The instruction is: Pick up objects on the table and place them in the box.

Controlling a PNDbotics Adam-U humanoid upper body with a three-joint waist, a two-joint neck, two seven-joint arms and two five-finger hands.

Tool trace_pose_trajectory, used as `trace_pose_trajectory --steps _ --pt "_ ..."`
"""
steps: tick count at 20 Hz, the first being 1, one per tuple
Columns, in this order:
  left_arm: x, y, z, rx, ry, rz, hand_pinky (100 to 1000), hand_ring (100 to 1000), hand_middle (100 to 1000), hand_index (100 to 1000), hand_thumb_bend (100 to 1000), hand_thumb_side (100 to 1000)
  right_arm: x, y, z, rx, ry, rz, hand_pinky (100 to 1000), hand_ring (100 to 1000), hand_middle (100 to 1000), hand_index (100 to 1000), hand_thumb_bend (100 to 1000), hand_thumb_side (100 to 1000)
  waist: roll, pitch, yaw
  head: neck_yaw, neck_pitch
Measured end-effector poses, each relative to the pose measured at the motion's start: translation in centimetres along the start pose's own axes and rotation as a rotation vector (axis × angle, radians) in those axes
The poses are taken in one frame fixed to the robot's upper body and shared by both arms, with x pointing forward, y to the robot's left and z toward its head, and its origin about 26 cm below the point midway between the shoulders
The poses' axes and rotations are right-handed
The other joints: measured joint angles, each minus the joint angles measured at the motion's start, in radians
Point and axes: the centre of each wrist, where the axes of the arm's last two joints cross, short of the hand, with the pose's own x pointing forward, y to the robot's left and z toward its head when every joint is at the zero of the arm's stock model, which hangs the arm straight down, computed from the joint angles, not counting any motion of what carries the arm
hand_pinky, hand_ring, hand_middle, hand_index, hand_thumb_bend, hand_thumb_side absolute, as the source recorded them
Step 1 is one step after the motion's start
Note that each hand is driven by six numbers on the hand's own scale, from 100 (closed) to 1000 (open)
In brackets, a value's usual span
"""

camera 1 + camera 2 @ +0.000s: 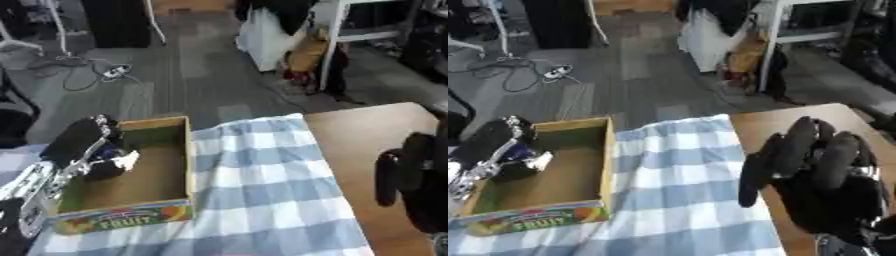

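My left robot hand (87, 145) hung inside the open cardboard fruit box (166, 202), fingers curled round a small dark object (107, 167); I judged lowering before releasing wisest. My right robot hand (815, 165) was relaxed.

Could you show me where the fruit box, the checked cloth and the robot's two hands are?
Fruit box (122, 216): left eye view, front wall with the label.
Checked cloth (262, 185): left eye view, middle of the cloth.
Left hand (83, 142): left eye view, back of hand over the box.
Right hand (815, 170): right eye view, palm.
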Motion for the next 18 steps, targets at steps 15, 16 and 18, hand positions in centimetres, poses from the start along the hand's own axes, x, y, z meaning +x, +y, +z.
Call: trace_pose_trajectory --steps 15,16,18 --pt "-0.68 0.36 -0.24 -0.052 0.068 -0.145 1000 1000 1000 1000 977 1000 -0.31 0.23 -0.51 0.022 0.0 -0.002 517 650 666 700 100 832 0.008 0.008 0.008 0.021 -0.029" --pt "-0.63 0.45 -0.24 -0.038 0.073 -0.131 1000 1000 1000 1000 961 930 -0.3 0.25 -0.46 0.022 0.002 0.0 517 650 666 700 100 833 0.008 0.006 0.015 0.021 -0.037" --pt "-0.42 0.48 0.08 -0.011 0.075 -0.1 1000 1000 1000 1000 852 902 -0.23 0.33 0.04 0.014 0.019 0.003 518 649 666 700 100 834 0.008 -0.007 0.035 0.018 -0.065"
